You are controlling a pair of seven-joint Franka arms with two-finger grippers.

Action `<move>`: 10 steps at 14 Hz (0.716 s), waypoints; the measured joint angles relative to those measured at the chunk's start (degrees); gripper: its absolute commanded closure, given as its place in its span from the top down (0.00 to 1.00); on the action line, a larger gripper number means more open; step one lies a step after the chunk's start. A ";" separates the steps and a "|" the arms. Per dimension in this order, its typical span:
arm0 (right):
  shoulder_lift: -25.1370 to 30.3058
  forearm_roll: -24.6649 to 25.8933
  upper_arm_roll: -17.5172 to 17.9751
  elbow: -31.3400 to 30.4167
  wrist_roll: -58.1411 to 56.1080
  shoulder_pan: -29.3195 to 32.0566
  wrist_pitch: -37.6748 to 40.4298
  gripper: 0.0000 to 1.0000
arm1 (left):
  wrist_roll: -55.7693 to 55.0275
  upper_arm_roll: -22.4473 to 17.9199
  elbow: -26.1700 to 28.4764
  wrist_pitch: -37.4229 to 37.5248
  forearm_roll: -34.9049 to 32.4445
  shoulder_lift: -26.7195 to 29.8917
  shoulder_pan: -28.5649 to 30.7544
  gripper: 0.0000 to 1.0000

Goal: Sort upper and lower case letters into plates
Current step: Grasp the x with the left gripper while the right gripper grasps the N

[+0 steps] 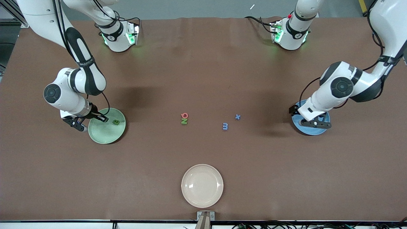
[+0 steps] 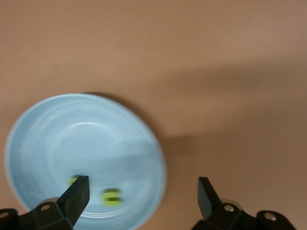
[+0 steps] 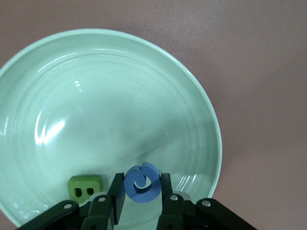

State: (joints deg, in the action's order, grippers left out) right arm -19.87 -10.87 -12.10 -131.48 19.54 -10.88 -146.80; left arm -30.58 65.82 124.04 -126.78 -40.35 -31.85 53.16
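My right gripper [image 3: 141, 186] is shut on the blue G [image 3: 142, 182], held low over the mint green plate [image 3: 110, 96]. The green B [image 3: 85, 186] lies in that plate [image 1: 101, 132], seen from the front as the green B [image 1: 116, 121] beside my right gripper [image 1: 103, 118]. My left gripper [image 2: 142, 196] is open and holds nothing, over the rim of the sky blue plate [image 2: 86, 139]. Two green lower-case letters lie in that plate, one [image 2: 111, 197] in plain sight, the other [image 2: 73, 180] partly hidden by a finger. Red Q [image 1: 184, 115], green N [image 1: 184, 121], blue m [image 1: 225, 126] and blue x [image 1: 237, 117] lie mid-table.
A cream-beige plate [image 1: 202, 185] sits nearest the front camera, nothing in it. The sky blue plate [image 1: 310, 130] is at the left arm's end of the table, under my left gripper [image 1: 314, 123]. The mint green plate is at the right arm's end.
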 measured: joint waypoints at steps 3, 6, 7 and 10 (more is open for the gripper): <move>-1.87 0.00 0.19 -0.02 0.00 -0.01 -1.07 0.21 | -12.29 -0.34 -1.77 0.03 0.11 -1.62 -9.35 0.99; -1.89 0.00 0.24 0.06 -0.01 -0.02 -1.03 1.00 | -17.65 -4.19 -5.22 0.02 0.10 -3.61 -19.92 0.99; -1.88 0.00 0.27 0.13 -0.04 -0.04 -0.85 1.00 | -17.69 -5.49 -6.45 0.01 0.10 -4.31 -23.02 0.99; -1.10 0.00 0.39 2.56 -0.09 -0.12 5.39 1.00 | -18.36 -9.72 -10.36 -0.07 0.09 -6.27 -32.57 0.99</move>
State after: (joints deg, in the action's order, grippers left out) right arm -20.97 -10.87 -11.71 -128.92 19.45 -10.99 -141.41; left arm -48.94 56.11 113.68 -126.85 -40.26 -38.11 20.59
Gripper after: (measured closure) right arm 0.211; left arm 0.004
